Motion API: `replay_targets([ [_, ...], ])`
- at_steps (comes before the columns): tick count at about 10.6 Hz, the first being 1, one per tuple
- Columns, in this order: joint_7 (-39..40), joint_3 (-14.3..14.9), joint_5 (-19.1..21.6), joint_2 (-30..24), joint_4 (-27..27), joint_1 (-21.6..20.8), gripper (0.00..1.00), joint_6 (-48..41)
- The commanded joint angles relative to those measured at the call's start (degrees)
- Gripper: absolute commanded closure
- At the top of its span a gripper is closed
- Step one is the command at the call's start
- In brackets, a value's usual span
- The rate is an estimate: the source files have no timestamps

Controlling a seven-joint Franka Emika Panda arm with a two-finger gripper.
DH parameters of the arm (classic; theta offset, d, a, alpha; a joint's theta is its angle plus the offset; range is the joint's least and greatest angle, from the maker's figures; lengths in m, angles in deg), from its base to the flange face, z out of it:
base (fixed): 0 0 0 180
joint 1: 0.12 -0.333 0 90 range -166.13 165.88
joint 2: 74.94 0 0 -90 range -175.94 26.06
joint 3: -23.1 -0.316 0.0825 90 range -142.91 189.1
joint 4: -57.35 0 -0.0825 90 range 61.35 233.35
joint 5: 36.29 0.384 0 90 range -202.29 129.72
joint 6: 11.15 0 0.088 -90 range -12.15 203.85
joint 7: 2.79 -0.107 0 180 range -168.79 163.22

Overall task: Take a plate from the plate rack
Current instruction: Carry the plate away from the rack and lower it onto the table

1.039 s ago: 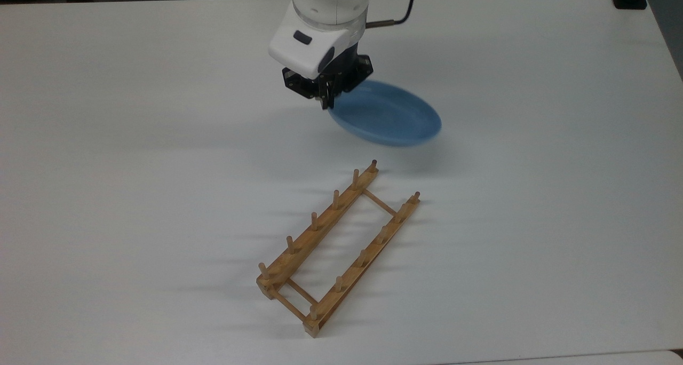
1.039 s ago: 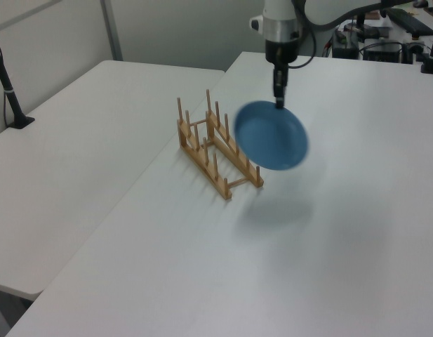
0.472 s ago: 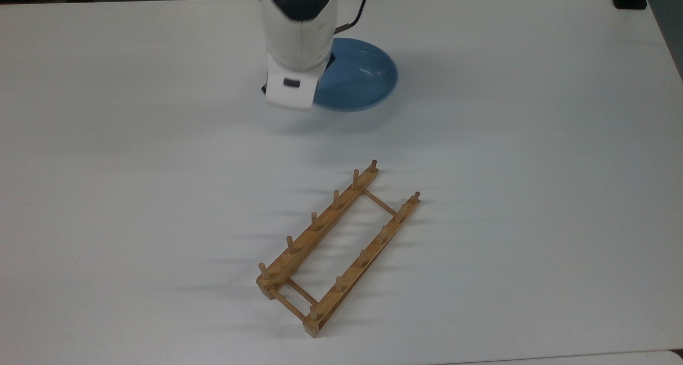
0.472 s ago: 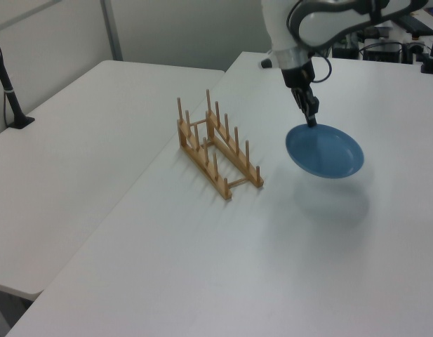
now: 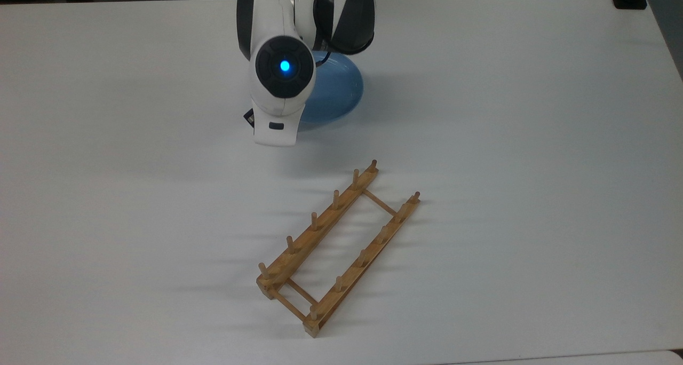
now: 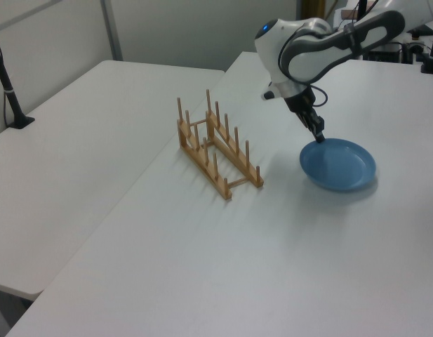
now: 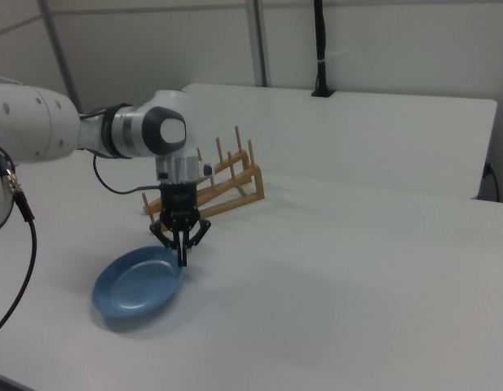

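A: Where is the plate (image 6: pixel 338 165) found relative to the end effector (image 7: pixel 183 261)?

B: The plate is seen out of the plate rack (image 5: pixel 335 244), well apart from it, lying nearly flat, low over or on the tabletop (image 5: pixel 533 141); contact cannot be judged. Its rim nearest the rack is pinched by the end effector, whose fingers are closed on that rim from above, the rest of the plate extending away from the rack.

A: What is shown by one view and not by another?

B: In the top view the grip is hidden behind the arm's wrist housing, and only the far part of the plate (image 5: pixel 336 90) is visible beyond it. In the left view the end effector (image 6: pixel 319 137) is seen on the rim, on the side facing the rack (image 6: pixel 216 147). In the right view the fingers' meeting on the rim is shown, with the rack (image 7: pixel 209 187) behind them.

A: What is changed from the earlier frames?

B: A second ago the plate was held tilted above the tabletop, closer to the rack. It has since been carried farther from the rack, levelled and lowered. The rack is left unmoved.
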Motion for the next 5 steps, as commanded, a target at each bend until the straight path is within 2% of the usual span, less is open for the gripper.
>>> replay_targets([
  [1, 2.88, 0.11, -0.66, 0.92, 1.22, 0.76, 0.96, 0.48],
  [2, 2.36, 0.20, -0.74, 0.84, 1.05, 0.77, 0.79, 0.48],
  [3, 2.01, 0.20, -0.75, 0.67, 0.61, 0.77, 0.56, 0.22],
  [4, 1.05, 0.20, -0.75, 0.14, 0.00, 0.77, 0.15, -0.04],
  [5, -0.01, 0.20, -0.75, -0.47, -0.79, 0.85, 0.08, -0.31],
])
